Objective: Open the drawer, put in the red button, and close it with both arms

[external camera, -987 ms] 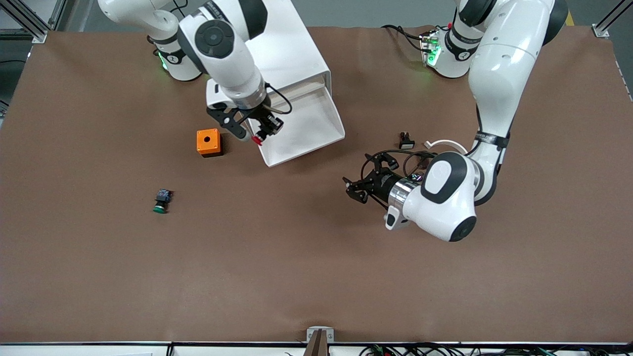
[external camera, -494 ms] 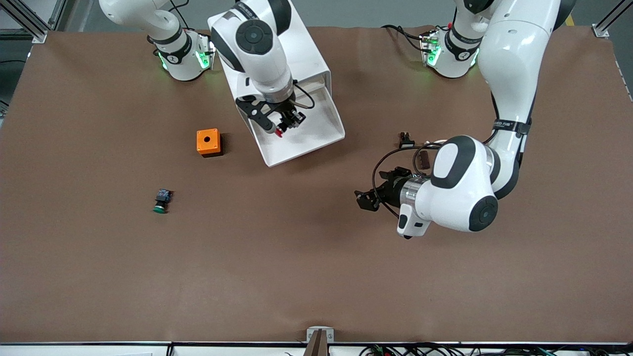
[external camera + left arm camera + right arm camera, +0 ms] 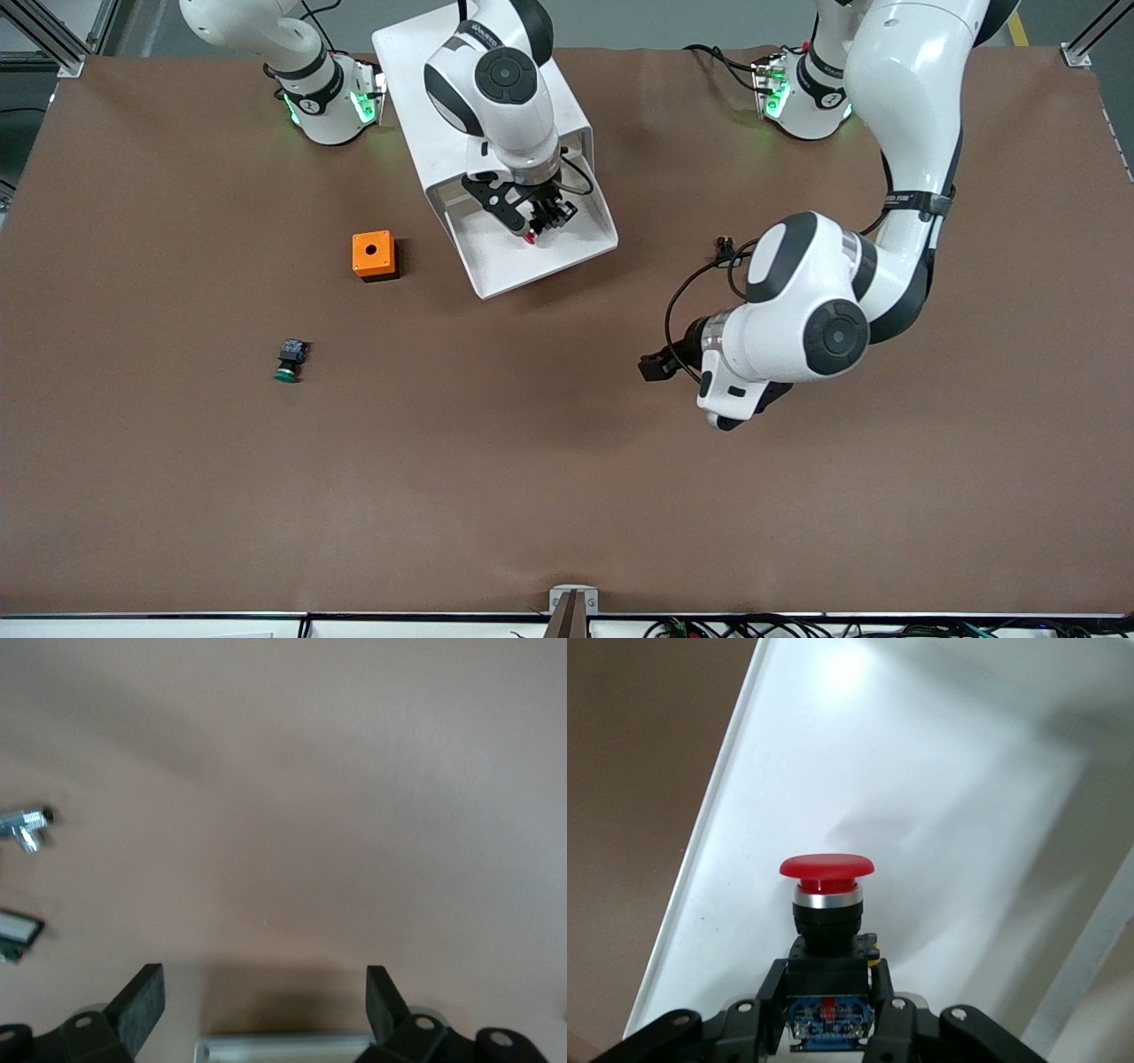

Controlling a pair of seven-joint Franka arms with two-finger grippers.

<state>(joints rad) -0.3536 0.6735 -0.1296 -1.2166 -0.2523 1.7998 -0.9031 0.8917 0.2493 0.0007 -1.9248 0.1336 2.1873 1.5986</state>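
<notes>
i have the red button (image 3: pixel 827 895) clamped in my right gripper (image 3: pixel 539 223), hanging over the open drawer (image 3: pixel 567 252). if i let go from up here it could bounce or roll out over the low front edge. my left gripper (image 3: pixel 261 1005) waits over the bare tabletop (image 3: pixel 496 461) with its fingers apart and nothing in them. the orange box (image 3: pixel 373 255) sits beside the drawer and the green button (image 3: pixel 289 361) lies nearer the camera. nothing blocks the drop.
</notes>
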